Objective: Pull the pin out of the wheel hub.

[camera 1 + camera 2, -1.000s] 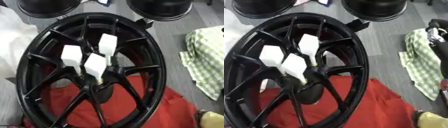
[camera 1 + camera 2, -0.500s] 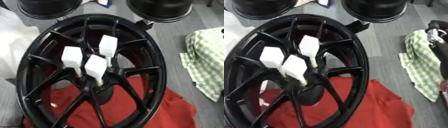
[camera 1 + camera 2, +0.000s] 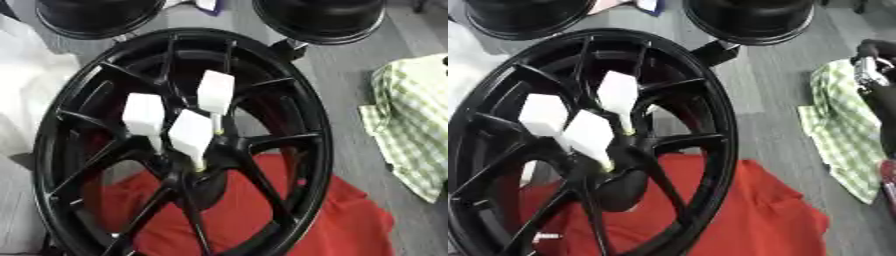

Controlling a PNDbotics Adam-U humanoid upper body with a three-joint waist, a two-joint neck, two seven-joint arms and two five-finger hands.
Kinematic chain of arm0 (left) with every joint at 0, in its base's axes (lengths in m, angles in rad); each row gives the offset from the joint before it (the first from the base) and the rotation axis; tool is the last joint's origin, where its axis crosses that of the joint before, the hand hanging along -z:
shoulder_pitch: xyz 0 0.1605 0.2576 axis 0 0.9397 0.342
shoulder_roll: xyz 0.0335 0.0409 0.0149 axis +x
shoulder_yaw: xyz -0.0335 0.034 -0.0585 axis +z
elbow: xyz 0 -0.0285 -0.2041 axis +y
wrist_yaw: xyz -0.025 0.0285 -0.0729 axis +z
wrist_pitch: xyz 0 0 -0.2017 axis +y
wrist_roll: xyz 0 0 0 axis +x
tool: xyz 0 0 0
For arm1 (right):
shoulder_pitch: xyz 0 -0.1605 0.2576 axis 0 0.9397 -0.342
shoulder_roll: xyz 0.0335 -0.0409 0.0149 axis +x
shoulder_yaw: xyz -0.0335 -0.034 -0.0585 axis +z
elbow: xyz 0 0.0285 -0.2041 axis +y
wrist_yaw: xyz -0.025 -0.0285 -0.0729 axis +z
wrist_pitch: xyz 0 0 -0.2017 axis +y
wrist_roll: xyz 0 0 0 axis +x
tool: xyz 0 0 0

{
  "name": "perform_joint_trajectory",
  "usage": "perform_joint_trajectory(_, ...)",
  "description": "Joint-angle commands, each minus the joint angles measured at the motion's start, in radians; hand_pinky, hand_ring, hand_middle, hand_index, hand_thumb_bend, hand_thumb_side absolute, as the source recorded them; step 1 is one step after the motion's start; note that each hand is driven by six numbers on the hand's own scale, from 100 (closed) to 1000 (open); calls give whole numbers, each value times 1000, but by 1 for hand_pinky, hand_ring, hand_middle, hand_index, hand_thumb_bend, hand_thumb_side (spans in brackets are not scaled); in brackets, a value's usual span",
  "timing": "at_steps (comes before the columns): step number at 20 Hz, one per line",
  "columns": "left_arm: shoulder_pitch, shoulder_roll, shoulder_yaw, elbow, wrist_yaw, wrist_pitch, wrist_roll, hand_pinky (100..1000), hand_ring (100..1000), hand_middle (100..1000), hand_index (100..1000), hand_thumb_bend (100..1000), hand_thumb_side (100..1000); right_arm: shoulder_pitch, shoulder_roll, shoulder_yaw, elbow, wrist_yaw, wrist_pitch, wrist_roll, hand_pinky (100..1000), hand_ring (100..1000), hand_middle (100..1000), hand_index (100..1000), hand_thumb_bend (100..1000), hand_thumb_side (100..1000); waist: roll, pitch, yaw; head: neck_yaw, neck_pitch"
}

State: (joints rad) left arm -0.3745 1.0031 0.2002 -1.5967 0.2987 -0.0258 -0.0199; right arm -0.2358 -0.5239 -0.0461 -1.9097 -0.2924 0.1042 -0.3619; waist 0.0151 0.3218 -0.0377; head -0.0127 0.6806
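Observation:
A black multi-spoke wheel hub (image 3: 317, 125) stands tilted across the middle of both views. Three pins with white block-shaped heads stick out near its centre: one at the upper right (image 3: 215, 92), one at the left (image 3: 143, 114) and one nearest the centre (image 3: 190, 134). Nothing touches them. A dark part of my right arm or hand (image 3: 878, 85), with a silver piece, shows only at the right edge of the right eye view, well away from the hub. Its fingers are hidden. My left hand appears in neither view.
A red cloth (image 3: 332, 210) lies under the hub's lower part. A green checked cloth (image 3: 411, 115) lies on the grey floor at the right. Two black round objects (image 3: 96, 15) (image 3: 319, 17) sit along the top edge. White material (image 3: 26, 90) lies at the left.
The whole picture has shifted slightly downward, so the camera moved. The hub, the three pins and the cloths keep their places.

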Motion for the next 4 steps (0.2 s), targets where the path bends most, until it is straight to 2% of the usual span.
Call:
perform_joint_trajectory(1,4,-12,-17,-139,49,60,159,678,685,613,688,100,715,-17,-22,-6,-25,-1,-3,-2,859,777,731,730,100,353,-3,-19,-2,5,-6)
perform_joint_trajectory(4,28,-88,-30,-271,46,125,294,674,683,611,685,100,721,-25,-22,-3,-27,0,-2,1,859,777,734,730,100,349,-6,-17,-4,9,-4)
